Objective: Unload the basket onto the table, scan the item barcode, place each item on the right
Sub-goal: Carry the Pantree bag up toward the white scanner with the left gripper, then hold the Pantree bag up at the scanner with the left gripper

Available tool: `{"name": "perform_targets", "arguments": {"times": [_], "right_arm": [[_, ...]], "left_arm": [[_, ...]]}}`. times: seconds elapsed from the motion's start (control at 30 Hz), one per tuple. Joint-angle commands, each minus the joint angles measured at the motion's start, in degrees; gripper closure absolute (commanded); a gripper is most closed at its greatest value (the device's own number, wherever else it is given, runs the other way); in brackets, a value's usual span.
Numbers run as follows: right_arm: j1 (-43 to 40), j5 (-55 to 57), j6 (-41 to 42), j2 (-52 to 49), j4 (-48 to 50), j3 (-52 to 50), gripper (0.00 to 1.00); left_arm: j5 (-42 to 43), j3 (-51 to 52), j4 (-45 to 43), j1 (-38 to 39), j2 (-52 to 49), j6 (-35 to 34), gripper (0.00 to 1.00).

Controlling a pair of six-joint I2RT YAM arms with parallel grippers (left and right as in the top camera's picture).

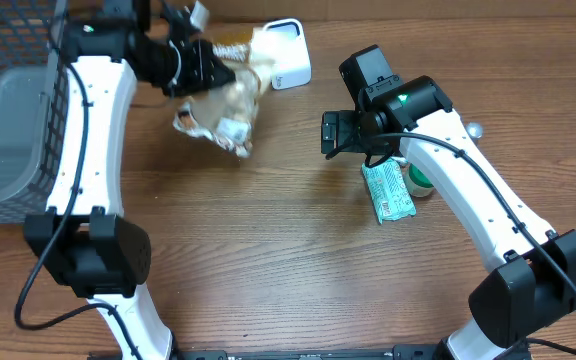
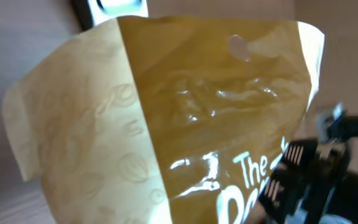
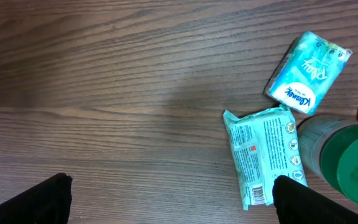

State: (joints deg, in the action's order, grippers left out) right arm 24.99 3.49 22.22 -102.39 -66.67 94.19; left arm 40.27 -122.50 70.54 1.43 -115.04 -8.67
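Seen from above, your left end effector (image 1: 190, 68) is clenched on the top edge of a crinkly gold-and-clear bag (image 1: 223, 108), at the far side of the bench (image 1: 268, 260), left of centre. The bag hangs from that grip. Its lower end is in the air, well above the wood. Just right of the bag, at the far edge, stands a white box that looks to be the scanner (image 1: 290, 55).

The bag is held up beside the scanner rather than lying flat, probably so that a printed face can be turned toward it. In the left wrist view the gold face fills the frame, with part of a white word on it and a corner of the scanner above. No barcode shows there, so the bag likely needs turning.

Your right end effector (image 1: 331, 133) hovers released and empty, fingers wide apart, over bare wood right of centre. Near it lie a pack of wipes (image 3: 260, 158), a green-capped bottle (image 3: 347, 162) against the pack's right side, and tissues (image 3: 306, 74) further off. It sits clear of the scanner, probably to leave the left arm room. A basket (image 1: 8, 120) stands at the far left.
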Motion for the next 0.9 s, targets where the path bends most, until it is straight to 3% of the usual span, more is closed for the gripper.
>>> {"name": "perform_targets", "arguments": {"times": [0.0,0.23,0.5,0.87], "right_arm": [[-0.37,0.94,-0.22,0.15,0.17,0.63,0.0],[-0.37,0.94,-0.2,0.15,0.17,0.63,0.0],[-0.37,0.94,-0.2,0.15,0.17,0.63,0.0],[-0.37,0.94,-0.22,0.15,0.17,0.63,0.0]], "left_arm": [[-8.41,-7.67,0.09,0.96,3.15,-4.17,0.96],[-25.22,-10.49,-4.33,6.12,2.95,-6.21,0.96],[-55.89,-10.32,-19.08,16.37,2.23,-5.31,0.96],[-67.1,-10.32,-39.58,21.86,-6.23,4.11,0.96]]}}
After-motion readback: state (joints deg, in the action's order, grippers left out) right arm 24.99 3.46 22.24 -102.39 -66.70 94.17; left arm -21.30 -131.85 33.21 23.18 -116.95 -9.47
